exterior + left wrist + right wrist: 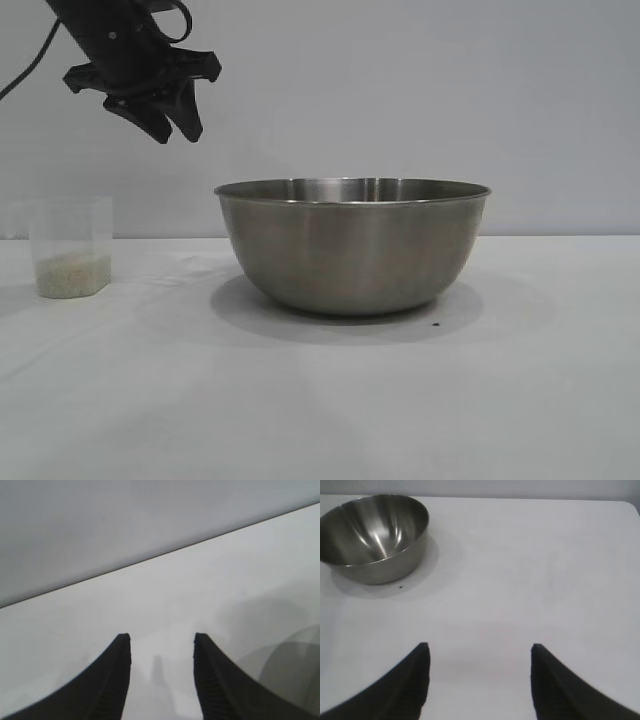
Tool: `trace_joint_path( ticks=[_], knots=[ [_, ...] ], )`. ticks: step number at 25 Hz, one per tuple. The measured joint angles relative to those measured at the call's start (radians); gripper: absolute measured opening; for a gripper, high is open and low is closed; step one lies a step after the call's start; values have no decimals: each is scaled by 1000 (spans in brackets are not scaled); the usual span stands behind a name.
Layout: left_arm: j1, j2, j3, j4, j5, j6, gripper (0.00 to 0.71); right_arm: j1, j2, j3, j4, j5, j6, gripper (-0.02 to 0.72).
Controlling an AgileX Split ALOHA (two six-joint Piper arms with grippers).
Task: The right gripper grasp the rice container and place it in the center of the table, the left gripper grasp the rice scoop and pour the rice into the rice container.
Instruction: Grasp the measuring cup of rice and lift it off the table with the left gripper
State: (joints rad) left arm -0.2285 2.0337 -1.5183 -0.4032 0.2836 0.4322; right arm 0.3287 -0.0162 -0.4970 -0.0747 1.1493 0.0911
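**Both grippers empty; bowl sits mid-table, scoop off to the side**

The left gripper (pixel 165 125) hangs in the air above the table (pixel 320 400), high at the left of the exterior view, its pointed fingers aimed downward. In its own wrist view the left gripper (pixel 161 652) has its two fingers parted with a clear gap between them, and only bare tabletop shows through that gap. It holds nothing and touches nothing.

The right gripper (pixel 479 660) appears only in its own wrist view. Its fingers stand wide apart, wider than the left pair, with empty white surface between them. It grips nothing and sits well apart from the rice container (pixel 375 537).

The rice container (pixel 352 245) stands upright near the middle of the table, its inside bare metal as far as the right wrist view shows. A small dark speck lies on the tabletop just beside its base.

The rice scoop (pixel 70 245) stands upright at the left edge of the exterior view, below the left gripper and well apart from the bowl. The rice (pixel 72 273) fills only its bottom part.

The scoop's handle cannot be made out. The left arm is cut off by the frame's top edge, and a faint curved shape at the edge of the left wrist view is too blurred to identify.
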Motion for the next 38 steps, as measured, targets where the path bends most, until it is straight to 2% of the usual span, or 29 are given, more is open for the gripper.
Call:
trace_joint_path(
  ticks=[3,9,12,15,18,21,23,25,29,32,33,34,38],
  knots=[
    [0,-6,0,2,0,0,239,0,0,4,20,-2,-29,411],
    [0,-63,0,2,-6,0,239,0,0,6,22,-3,-36,411],
    [0,-115,25,2,-56,0,239,0,0,6,24,-3,-36,411],
    [0,-201,159,2,-180,7,239,0,0,6,24,-3,-36,411],
    [0,-303,373,5,-396,23,239,0,0,6,24,-4,-36,411],
    [0,-395,599,70,-602,29,239,0,0,6,24,-4,-36,411],
    [0,-439,714,139,-697,11,239,0,0,6,24,-5,-36,411],
    [0,-458,799,191,-753,-38,239,0,0,6,24,-5,-36,411],
    [0,-464,905,284,-791,-198,239,0,0,6,24,-6,-36,411],
    [0,-464,985,310,-841,-315,239,0,0,6,24,-6,-36,411],
    [0,-466,1008,314,-859,-349,239,0,0,6,24,-6,-36,369],
    [0,-469,1037,316,-882,-381,239,0,0,6,24,-6,-36,363],
    [0,-469,1135,352,-967,-485,239,0,0,6,24,-6,-36,365]
  ],
)
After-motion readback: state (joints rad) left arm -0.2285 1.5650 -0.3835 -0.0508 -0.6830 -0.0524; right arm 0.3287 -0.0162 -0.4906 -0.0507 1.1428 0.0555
